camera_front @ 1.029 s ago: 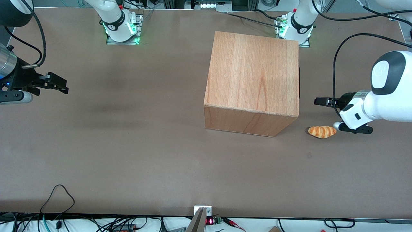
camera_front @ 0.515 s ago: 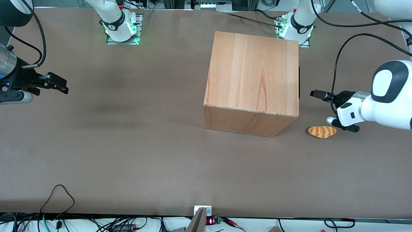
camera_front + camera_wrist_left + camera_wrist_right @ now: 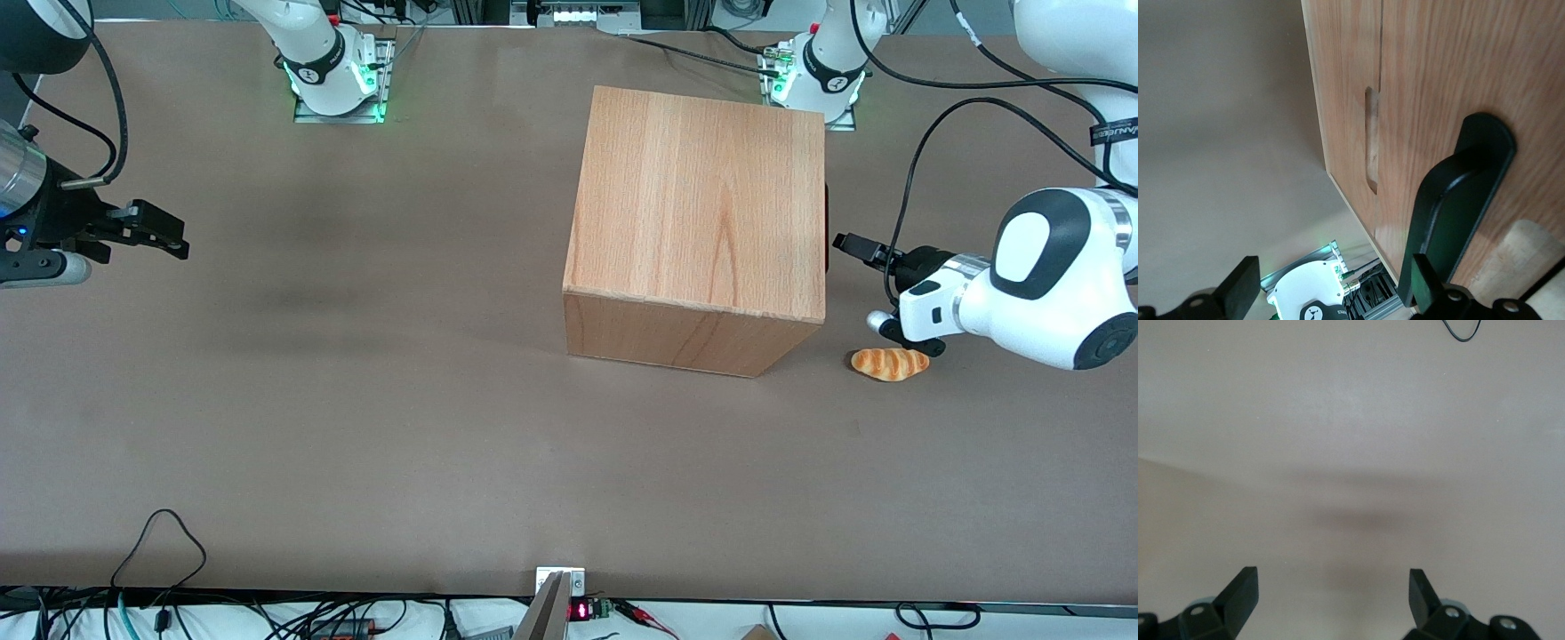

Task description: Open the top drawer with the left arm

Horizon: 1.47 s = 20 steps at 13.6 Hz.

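Observation:
The beech cabinet (image 3: 698, 222) stands on the table with its front turned toward the working arm's end. The top drawer (image 3: 1438, 80) is pushed in flush. Its long black handle (image 3: 1458, 207) sticks out from the front panel, and only a dark sliver of the handle (image 3: 827, 227) shows in the front view. My left arm (image 3: 1022, 289) reaches in toward that front. Its gripper (image 3: 846, 243) hovers just in front of the handle, a small gap away. The gripper (image 3: 1331, 290) is open, fingers wide apart, with one finger (image 3: 1426, 283) lined up with the handle's end and nothing held.
A small orange bread roll (image 3: 890, 363) lies on the table just below my wrist, nearer the front camera than the gripper. A narrow slot (image 3: 1371, 140) is cut in the cabinet front beside the drawer panel. Arm bases (image 3: 822, 76) with cables stand close to the cabinet.
My left arm has swung in toward the cabinet front. The gripper has moved closer to the handle and a little farther from the front camera. The drawer has not moved.

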{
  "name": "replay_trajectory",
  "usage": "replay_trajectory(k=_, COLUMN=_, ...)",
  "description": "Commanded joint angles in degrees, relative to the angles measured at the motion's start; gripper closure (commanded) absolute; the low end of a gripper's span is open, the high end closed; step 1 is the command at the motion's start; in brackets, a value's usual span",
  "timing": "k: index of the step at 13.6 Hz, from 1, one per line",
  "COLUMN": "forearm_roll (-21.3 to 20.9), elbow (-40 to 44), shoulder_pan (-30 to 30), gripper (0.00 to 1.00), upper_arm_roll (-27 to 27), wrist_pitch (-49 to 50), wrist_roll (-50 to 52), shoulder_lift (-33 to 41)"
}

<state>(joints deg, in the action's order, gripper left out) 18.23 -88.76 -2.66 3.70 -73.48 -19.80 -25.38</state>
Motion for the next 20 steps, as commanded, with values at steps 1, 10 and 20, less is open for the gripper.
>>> replay_trajectory(k=1, forearm_roll=1.28, elbow=-0.71, shoulder_pan=-0.06, gripper=0.0, upper_arm_roll=0.17, wrist_pitch=0.44, wrist_roll=-1.39, shoulder_lift=0.06)
replay_trajectory(k=10, forearm_roll=4.27, elbow=-0.97, shoulder_pan=-0.06, gripper=0.0, upper_arm_roll=-2.21, wrist_pitch=1.67, wrist_roll=-1.03, shoulder_lift=0.24)
replay_trajectory(k=20, forearm_roll=2.69, elbow=-0.97, shoulder_pan=0.29, gripper=0.0, upper_arm_roll=-2.12, wrist_pitch=-2.37, wrist_roll=-1.3, shoulder_lift=-1.87)
